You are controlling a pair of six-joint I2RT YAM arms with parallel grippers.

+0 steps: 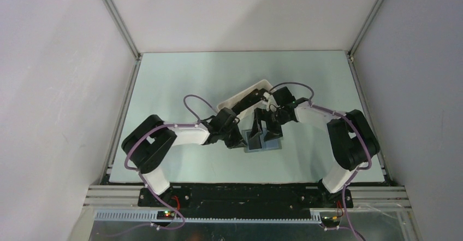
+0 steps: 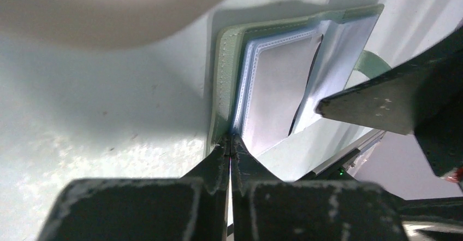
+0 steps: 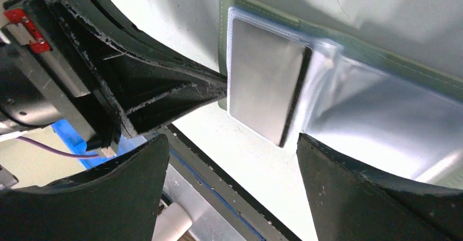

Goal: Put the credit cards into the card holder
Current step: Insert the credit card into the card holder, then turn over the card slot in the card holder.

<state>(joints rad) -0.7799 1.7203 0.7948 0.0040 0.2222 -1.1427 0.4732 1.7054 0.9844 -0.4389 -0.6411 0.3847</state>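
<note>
L hand [image 2: 230,142]: pinched shut, set at card holder's [image 3: 382,60] edge
R hand [image 3: 232,142]: spread wide, hung over holder
card holder: laid open on worktop [image 1: 180,88], btwn hands
card [image 3: 265,82]: tucked in clear sleeve [image 3: 382,115]

L arm [image 1: 180,134] & R arm [image 1: 322,115] both bend at the elbow & reach inward, wrists nearly meeting in the middle. L gripper [image 2: 230,140] points down, jaws pressed flat together; can't tell if they're nipping anything. R gripper [image 3: 232,142] is tilted down just beside it, jaws spread wide. The 2 grippers are close but apart.
</note>
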